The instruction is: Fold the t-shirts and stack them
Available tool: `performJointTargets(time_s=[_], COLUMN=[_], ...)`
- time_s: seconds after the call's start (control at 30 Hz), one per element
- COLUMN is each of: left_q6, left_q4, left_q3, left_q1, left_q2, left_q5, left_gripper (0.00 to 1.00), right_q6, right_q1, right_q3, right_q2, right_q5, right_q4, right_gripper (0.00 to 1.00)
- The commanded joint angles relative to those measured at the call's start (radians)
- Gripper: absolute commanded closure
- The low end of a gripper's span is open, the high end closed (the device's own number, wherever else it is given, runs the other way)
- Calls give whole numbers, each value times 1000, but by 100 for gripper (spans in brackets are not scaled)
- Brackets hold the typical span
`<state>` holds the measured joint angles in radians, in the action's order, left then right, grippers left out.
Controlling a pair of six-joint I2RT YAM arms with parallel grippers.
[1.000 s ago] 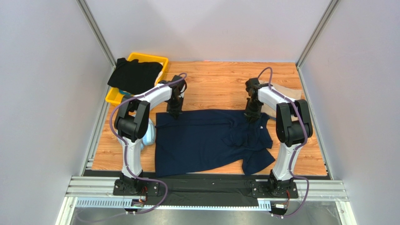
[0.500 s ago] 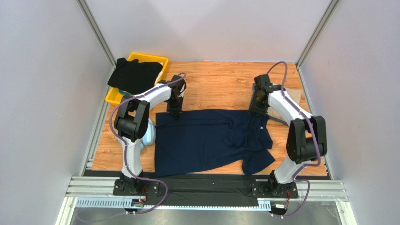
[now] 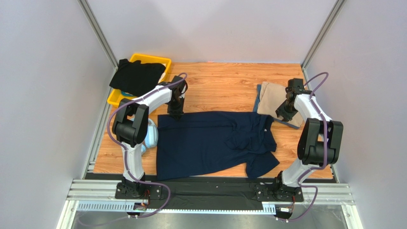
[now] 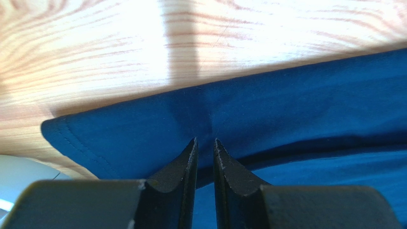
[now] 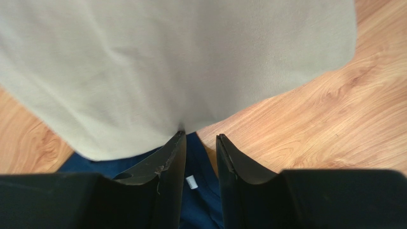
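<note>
We see the navy shirt (image 3: 210,143) spread over the middle of the table (image 3: 219,86). Its far edge is a straight fold, it is rumpled toward the right, and one sleeve pokes out at the near right corner.

Our left gripper (image 4: 204,143) hangs at the far left corner of that shirt. In the wrist view its jaws stand slightly parted, with a narrow slit between them and nothing caught in it. The tips are right at the folded edge, and the hemmed corner lies off to one side. We cannot tell whether the tips touch the cloth.

The tan shirt (image 3: 278,98) lies folded at the far right of the table, on top of a blue cloth (image 5: 203,200) whose edges peek out along its left and near sides. Our right gripper (image 5: 200,138) sits at the near edge of the tan shirt, jaws apart and holding nothing. Between them we see the navy shirt with its small white label (image 5: 191,182). One fingertip meets the tan edge.

The black shirt (image 3: 137,76) is draped over the yellow bin (image 3: 152,58) at the far left corner. The headphones (image 3: 152,135) lie just beside the navy shirt's left edge.
</note>
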<state>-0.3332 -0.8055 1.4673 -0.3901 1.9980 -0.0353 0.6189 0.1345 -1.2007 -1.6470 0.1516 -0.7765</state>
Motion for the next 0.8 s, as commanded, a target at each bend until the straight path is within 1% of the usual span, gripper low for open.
performJointTargets(time_s=[0.0, 0.03, 0.07, 0.1, 0.27, 0.4, 0.43, 0.53, 0.7, 0.77], left_q6=[6, 5, 5, 5, 8, 8, 8, 8, 3, 3], left_q4=[28, 28, 29, 31, 42, 46, 46, 52, 65, 68], left_q3=[-4, -4, -4, -4, -10, -13, -13, -16, -13, -16], left_q1=[5, 5, 5, 5, 5, 5, 7, 8, 10, 10], left_q2=[-62, -64, -68, -71, -90, -93, -91, -87, -62, -61], left_q5=[-6, -5, -6, -5, -2, 2, 2, 6, 29, 28], left_gripper=[75, 75, 75, 75, 76, 76, 76, 76, 76, 76], right_q6=[54, 54, 58, 56, 58, 58, 64, 67, 53, 36], right_q1=[17, 25, 28, 31, 48, 54, 62, 73, 74, 74], right_q3=[10, 7, 6, -9, -82, -178, -224, -293, -398, -416], right_q2=[-71, -89, -123, -147, -260, -359, -400, -456, -516, -505], right_q5=[-79, -86, -101, -107, -132, -124, -124, -138, -179, -216], right_q4=[45, 46, 49, 51, 56, 31, 20, 6, -36, -44], right_gripper=[69, 71, 77, 80, 88, 88, 88, 87, 85, 83])
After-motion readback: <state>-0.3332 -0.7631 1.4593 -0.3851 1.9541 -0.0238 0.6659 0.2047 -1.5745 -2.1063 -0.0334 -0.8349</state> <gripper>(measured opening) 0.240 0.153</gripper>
